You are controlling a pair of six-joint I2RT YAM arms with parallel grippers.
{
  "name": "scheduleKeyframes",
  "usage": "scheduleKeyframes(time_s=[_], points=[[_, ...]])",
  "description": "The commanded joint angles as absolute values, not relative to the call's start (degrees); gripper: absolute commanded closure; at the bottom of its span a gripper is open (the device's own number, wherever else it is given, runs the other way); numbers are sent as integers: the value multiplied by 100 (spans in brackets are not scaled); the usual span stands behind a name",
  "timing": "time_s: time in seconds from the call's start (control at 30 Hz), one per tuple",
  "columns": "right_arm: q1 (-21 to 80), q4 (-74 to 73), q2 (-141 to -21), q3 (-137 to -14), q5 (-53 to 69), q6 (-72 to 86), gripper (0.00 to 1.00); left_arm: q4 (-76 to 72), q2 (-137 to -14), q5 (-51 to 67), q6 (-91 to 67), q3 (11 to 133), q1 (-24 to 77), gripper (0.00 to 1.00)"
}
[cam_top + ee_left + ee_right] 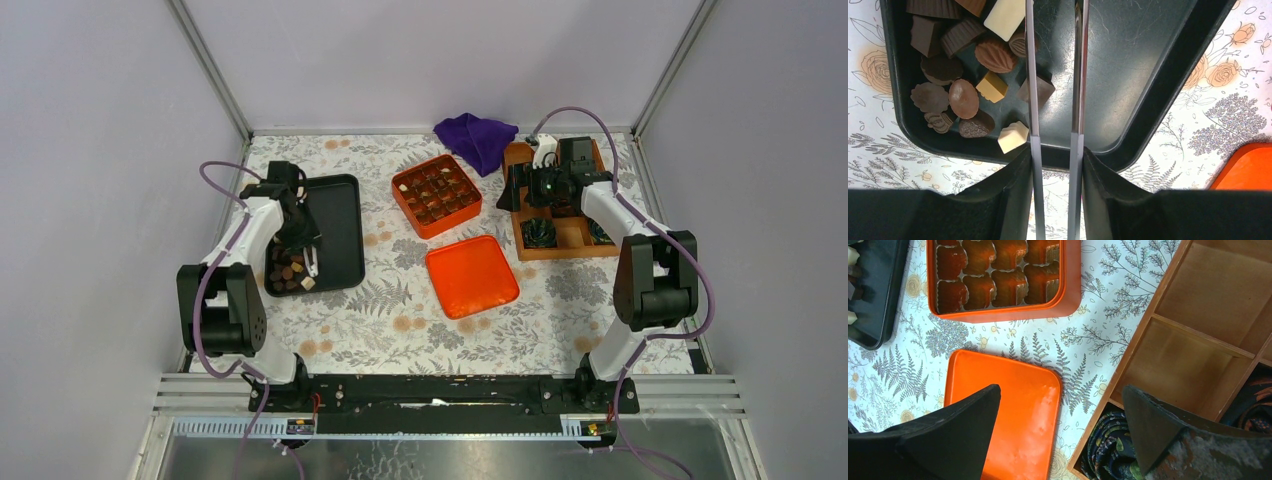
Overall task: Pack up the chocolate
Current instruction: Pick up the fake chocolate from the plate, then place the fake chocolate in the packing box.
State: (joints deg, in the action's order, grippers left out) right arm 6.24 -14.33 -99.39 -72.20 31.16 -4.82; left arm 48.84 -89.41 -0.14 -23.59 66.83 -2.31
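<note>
Several chocolate pieces, dark, light brown and cream-white, lie heaped in the near-left corner of a black tray; the heap also shows in the top view. My left gripper is shut on metal tweezers, whose two blades reach over the tray with a gap between them; a dark piece lies against the left blade. The tips are out of view. An orange box with compartments holds several pieces. My right gripper is open and empty above the edge of a wooden box.
An orange lid lies flat in front of the orange box, below my right gripper in its wrist view. The wooden box holds dark patterned fabric rolls. A purple cloth lies at the back.
</note>
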Motion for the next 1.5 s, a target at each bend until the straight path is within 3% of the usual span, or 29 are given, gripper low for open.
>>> scheduleKeyframes(time_s=[0.0,0.83,1.1,1.47], points=[[599,-1327,-9896,-7409,3278,-499,0,4723,-8873,275,-2298,6922,-279,74],[598,-1296,-9896,-7387,3381,-463,0,4558,-8298,2030,-2075,7160,-213,86],[602,-1275,-9905,-7374,3419,-437,0,4192,-8288,2246,-2231,7515,597,86],[598,-1285,-9888,-7365,3419,-454,0,3987,-9165,1326,-2355,8369,1861,84]])
